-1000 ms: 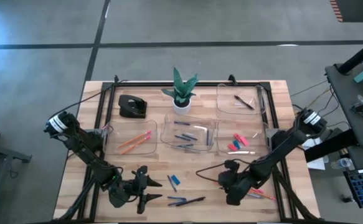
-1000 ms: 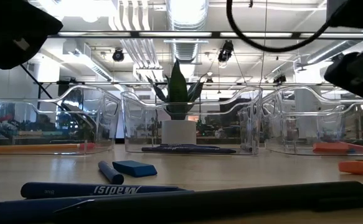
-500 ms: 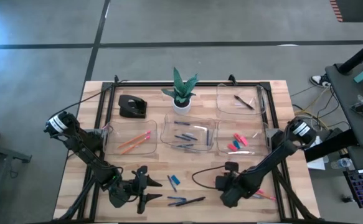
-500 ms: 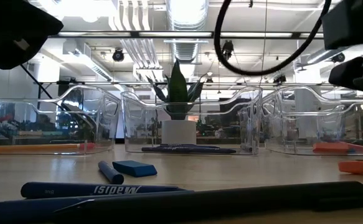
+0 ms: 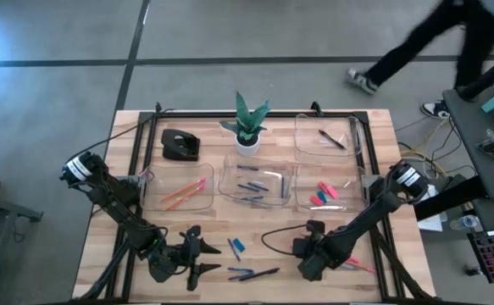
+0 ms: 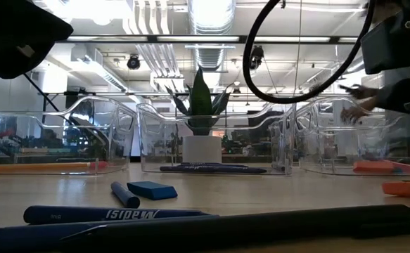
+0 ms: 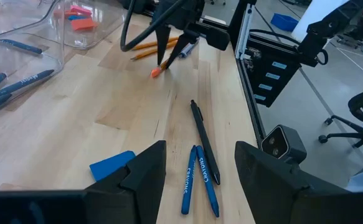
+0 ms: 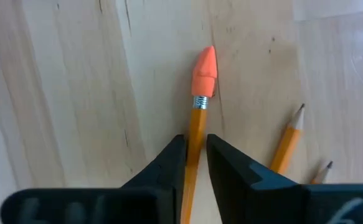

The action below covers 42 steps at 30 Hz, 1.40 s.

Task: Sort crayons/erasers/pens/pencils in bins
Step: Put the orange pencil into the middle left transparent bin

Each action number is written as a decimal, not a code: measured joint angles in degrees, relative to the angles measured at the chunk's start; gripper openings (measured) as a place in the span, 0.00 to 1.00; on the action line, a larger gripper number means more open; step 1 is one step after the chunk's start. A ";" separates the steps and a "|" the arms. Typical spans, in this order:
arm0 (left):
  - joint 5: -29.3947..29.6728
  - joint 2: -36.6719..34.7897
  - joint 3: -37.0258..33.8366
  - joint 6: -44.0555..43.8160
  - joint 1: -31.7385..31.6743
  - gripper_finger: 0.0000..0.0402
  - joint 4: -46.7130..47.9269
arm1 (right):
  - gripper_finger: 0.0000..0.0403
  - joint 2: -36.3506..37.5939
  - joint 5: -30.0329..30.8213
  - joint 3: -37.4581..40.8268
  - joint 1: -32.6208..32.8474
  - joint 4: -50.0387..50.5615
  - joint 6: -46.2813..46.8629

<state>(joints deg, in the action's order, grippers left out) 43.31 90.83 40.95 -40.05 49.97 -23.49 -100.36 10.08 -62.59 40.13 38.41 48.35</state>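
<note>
My right gripper (image 8: 195, 142) points steeply down near the table's front right and is shut on an orange pencil (image 8: 198, 115) with an orange eraser cap (image 8: 205, 70). Two more pencils (image 7: 145, 48) lie on the table beside it. My left gripper (image 7: 200, 147) hovers open near the front edge, over a black pen (image 7: 203, 140), two dark blue pens (image 7: 197, 184) and a blue eraser (image 7: 111, 167). Four clear bins stand farther back: one with pencils (image 5: 149, 196), one with blue and dark sticks (image 5: 227, 188), one with erasers (image 5: 302, 196), one with a pen (image 5: 302, 135). My right gripper pinches the pencil's shaft (image 8: 193, 146) between its two fingers, a little behind the metal band below the eraser cap. The fingers come from above and stand nearly square to the pencil. The pencil lies flat on the tabletop, eraser cap out past the fingertips.
A potted plant (image 5: 247, 127) and a black desk object (image 5: 180, 145) stand at the back. A blue crayon (image 6: 124, 194) lies beside the blue eraser (image 6: 152, 190) at mid-front. A person walks past beyond the table's far edge (image 5: 424, 42).
My right arm has shifted a little toward the table's near edge and left, sinking slightly, and its hand has tipped to point more steeply down. Its cable loop has swung along. A person has come into view beyond the far edge.
</note>
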 joint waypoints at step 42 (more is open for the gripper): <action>0.31 0.02 0.74 46.91 -5.78 0.44 -27.18 | 0.04 6.61 22.64 -16.98 -4.27 -38.24 -55.80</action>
<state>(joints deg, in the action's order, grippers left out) 43.62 90.85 41.70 6.86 44.20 -50.66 -93.76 32.72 -79.57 35.86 0.17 -7.45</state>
